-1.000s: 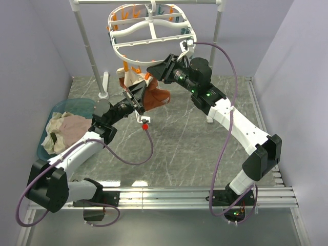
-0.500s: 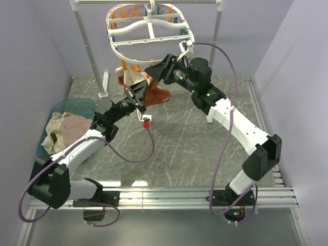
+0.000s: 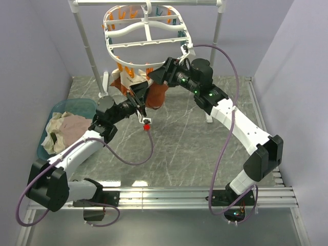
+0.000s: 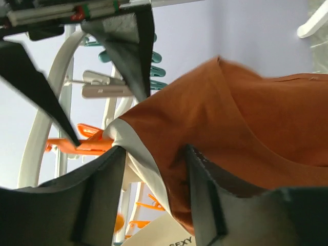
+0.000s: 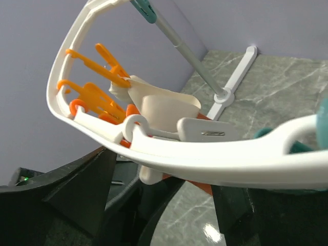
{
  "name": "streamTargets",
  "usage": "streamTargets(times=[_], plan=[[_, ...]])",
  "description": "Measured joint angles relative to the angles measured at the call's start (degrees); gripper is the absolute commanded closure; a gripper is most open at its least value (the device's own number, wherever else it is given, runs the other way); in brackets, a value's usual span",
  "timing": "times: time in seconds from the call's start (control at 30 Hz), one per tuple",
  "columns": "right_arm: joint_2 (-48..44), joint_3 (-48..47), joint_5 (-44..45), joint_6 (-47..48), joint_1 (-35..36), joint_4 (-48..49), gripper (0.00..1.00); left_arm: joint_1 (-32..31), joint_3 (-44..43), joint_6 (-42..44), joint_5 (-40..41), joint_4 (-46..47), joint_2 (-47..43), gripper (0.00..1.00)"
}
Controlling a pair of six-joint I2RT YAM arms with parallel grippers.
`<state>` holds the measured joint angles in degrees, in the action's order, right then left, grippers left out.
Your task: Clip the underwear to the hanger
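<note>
Loosely, left gripper (image 4: 154,151) jaws parted with the underwear (image 4: 246,128) between them, right gripper (image 5: 164,179) spread wide astride the hanger (image 5: 205,159) rim.

Fixed high above the near edge, the overhead camera looks down and forward across the grey marbled table (image 3: 195,138) to the hanger (image 3: 148,25) at the far side. The left wrist camera sits very close, tilted upward past the underwear (image 4: 246,128) toward the hanger's frame. The right wrist camera looks along that frame's rim at close range. All three views share the hanger.
</note>
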<state>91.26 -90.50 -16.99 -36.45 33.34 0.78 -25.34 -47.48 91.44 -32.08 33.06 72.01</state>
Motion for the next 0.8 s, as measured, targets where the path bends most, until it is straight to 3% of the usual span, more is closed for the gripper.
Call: streamTargets(times=[0.13,0.4,0.63,0.8], plan=[[-1.3,1.3,-0.9,2.0,-1.0,-2.1,0.2,0.0,0.4,0.0,0.4,-5.1,-3.0,0.3],[-3.9,2.9,-3.4,7.3,-3.0,-5.9,0.18,0.0,2.8,-2.8,1.3,-15.8,-11.0,0.12],[-6.9,4.8,-6.3,13.1,-3.9,-8.1,0.18,0.0,4.5,-7.9,2.0,-25.8,-18.6,0.08],[-9.1,7.0,-7.9,17.3,-4.2,-9.8,0.18,-0.1,4.9,-16.6,3.0,-32.1,-23.5,0.09]])
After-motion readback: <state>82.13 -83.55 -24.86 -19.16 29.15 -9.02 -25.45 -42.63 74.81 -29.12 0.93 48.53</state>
